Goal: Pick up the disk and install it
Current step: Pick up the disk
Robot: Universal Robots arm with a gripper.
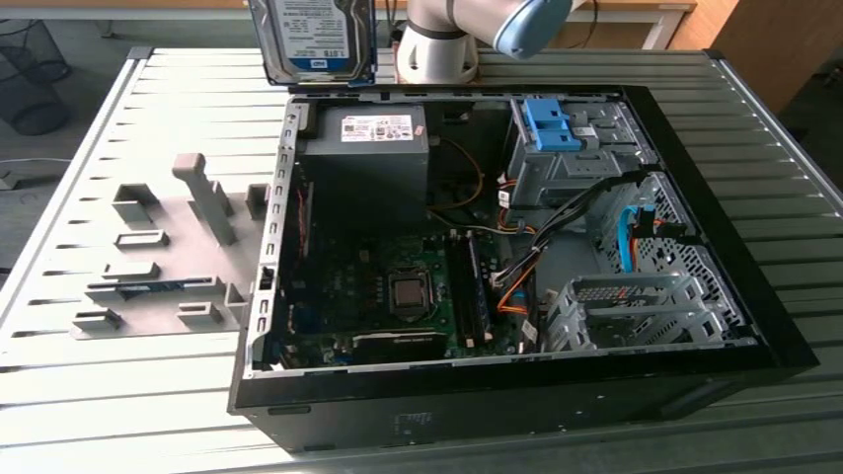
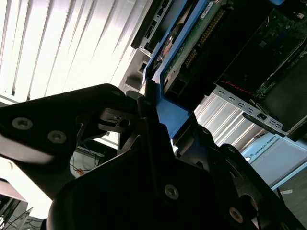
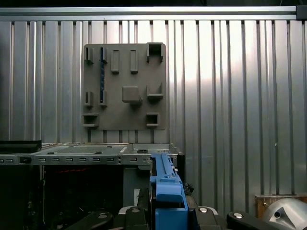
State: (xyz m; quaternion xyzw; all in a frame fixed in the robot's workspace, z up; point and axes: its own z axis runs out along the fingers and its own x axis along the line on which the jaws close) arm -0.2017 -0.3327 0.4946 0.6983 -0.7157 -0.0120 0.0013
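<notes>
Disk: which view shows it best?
Exterior view: the disk stands face-on, showing its white-and-blue label and the blue frame along its edge, though the picture's top edge crops it. The first wrist view catches it edge-on, so it shows mostly the blue frame; the second shows the green circuit board and the blue frame, and neither shows the label.

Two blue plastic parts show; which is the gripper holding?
The blue frame around the silver labelled disk, clamped on edge in the gripper outside the black computer case. The bare blue bracket sits in the case's drive cage.
</notes>
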